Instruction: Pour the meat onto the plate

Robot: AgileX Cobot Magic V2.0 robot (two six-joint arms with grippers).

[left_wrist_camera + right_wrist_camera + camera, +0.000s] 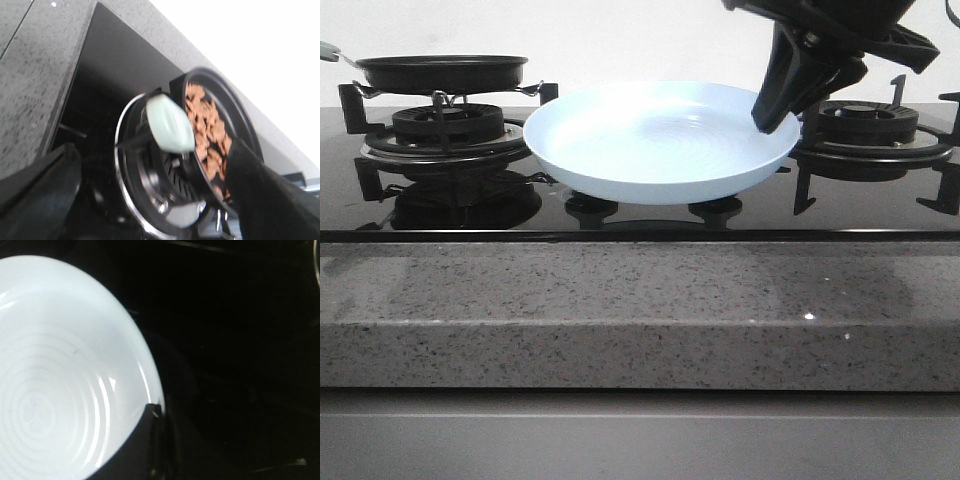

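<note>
Left wrist view shows the meat heaped in the black frying pan, loose flat orange-brown pieces that look light and free to slide, so a tilt should spill them all at once rather than one by one. The pan sits on the left burner of the black stove, its pale green handle pointing toward the left gripper. That handle looks like the place to take hold; it is smooth and rounded, so a firm pinch seems wise against twisting under the pan's weight. The left gripper's fingers stand spread wide on either side of the handle, touching nothing.

Beside the pan, over the middle of the stove, the pale-blue plate is held up tilted and empty; it looks glossy, stiff and likely breakable. The right gripper pinches the plate's right rim. A speckled grey counter fronts the stove.
</note>
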